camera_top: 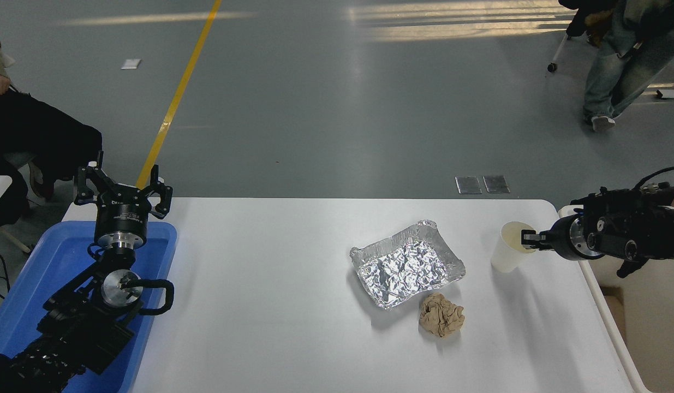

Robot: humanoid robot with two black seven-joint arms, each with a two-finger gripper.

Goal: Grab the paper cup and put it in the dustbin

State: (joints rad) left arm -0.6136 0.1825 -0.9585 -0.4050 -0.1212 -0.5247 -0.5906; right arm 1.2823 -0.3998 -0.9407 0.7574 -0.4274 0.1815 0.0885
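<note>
The white paper cup [507,252] stands near the table's right edge, upright, its cream inside showing. My right gripper [529,238] comes in from the right at rim height, and its tip overlaps the right side of the cup's rim. Whether it grips the rim cannot be made out. The cream-white dustbin [615,333] sits just off the table's right side, only its rim and part of its inner wall showing. My left gripper [124,186] is parked open over the blue tray [53,256] at the lower left.
A crinkled foil tray [407,263] lies left of the cup, with a crumpled tan paper ball [441,315] in front of it. A seated person is at the far left and another is at the top right.
</note>
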